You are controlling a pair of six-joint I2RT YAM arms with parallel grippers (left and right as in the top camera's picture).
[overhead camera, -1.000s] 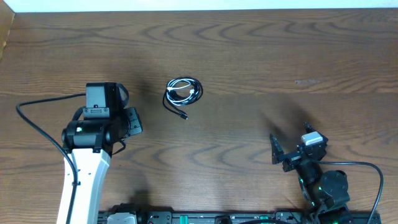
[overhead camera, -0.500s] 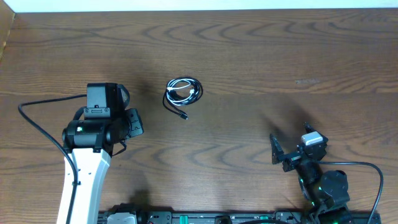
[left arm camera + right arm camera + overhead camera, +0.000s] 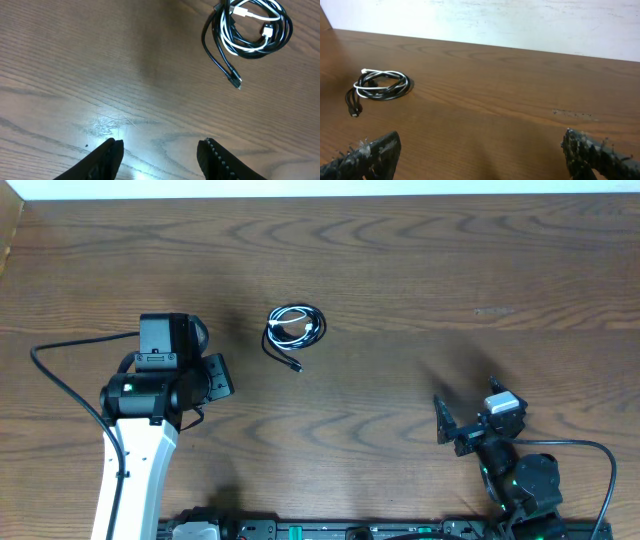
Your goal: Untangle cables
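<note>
Approach step: we see the black cable (image 3: 221, 65) and white cable (image 3: 252, 14) coiled together, untouched; left gripper (image 3: 160, 150) half-open, empty, near them; right gripper (image 3: 480, 145) wide, empty, well away from them; next we'd pinch the black's loose plug end (image 3: 235, 81).

- Bare table (image 3: 420, 290) all round the cables (image 3: 294, 328). I see black and white cords in one small coil, with nothing else standing near it.
- My left gripper (image 3: 212, 377) sits near the coil, on its lower-left. Only bare wood between them, a straight lane.
- The black plug tail (image 3: 234, 80) pokes out of the coil on that side, the part nearest that gripper.
- Left wrist view: jaws parted, just wood in the gap.
- My right gripper (image 3: 447, 423) is well apart from the coil, with a wide clear stretch across the middle.
- The left arm's thick wire (image 3: 60, 360) loops over the far-left tabletop; the right arm's wire (image 3: 590, 448) hugs the near-right corner. Both lie away from the coil.
</note>
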